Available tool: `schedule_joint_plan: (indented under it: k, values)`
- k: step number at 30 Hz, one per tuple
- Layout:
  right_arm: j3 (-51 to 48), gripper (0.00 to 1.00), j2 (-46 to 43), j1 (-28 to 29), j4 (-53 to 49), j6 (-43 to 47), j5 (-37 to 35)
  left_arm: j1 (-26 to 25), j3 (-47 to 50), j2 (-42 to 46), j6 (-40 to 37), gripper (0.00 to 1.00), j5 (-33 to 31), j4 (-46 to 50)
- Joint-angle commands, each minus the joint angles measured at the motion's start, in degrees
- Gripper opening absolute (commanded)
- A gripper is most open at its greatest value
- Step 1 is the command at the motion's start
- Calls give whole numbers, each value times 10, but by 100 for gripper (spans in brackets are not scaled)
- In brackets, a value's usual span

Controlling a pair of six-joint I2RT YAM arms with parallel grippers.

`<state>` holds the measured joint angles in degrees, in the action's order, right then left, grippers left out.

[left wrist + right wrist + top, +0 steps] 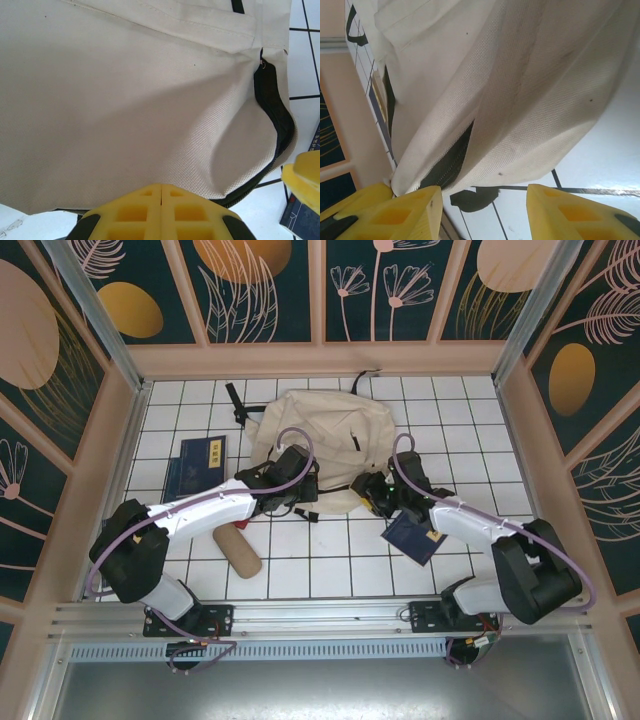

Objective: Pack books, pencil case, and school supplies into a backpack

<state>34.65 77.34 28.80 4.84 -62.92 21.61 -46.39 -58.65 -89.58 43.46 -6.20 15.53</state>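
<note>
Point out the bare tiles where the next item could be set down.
Free: the near-centre tiles between the pencil case and the right-hand book; also the far-right tiles beside the backpack. Crowded: the backpack's near edge, where the left gripper and right gripper work.

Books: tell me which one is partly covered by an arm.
The navy book on the right, partly under the right arm; the other book lies uncovered left of the backpack.

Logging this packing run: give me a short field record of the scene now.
backpack: beige, on the tiles, zipper partly open
left fingers: shut on the backpack's near edge
right fingers: open, beside the zipper opening
books: one left of backpack, other partly under right arm
pencil case: on tiles beside left arm
</note>
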Motion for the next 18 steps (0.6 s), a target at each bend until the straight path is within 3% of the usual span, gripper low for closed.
schedule_joint_plan:
  k: [1, 6, 18]
  values:
    - [-6, 49, 15, 3, 50, -33, 5, 3, 6, 2, -11, 0, 7, -14]
    - [1, 48, 40, 3, 62, -33, 5, 3, 9, 5, -11, 0, 8, -14]
    - [-12, 10, 47, 1, 19, -31, -67, 3, 6, 10, -1, 0, -23, -6]
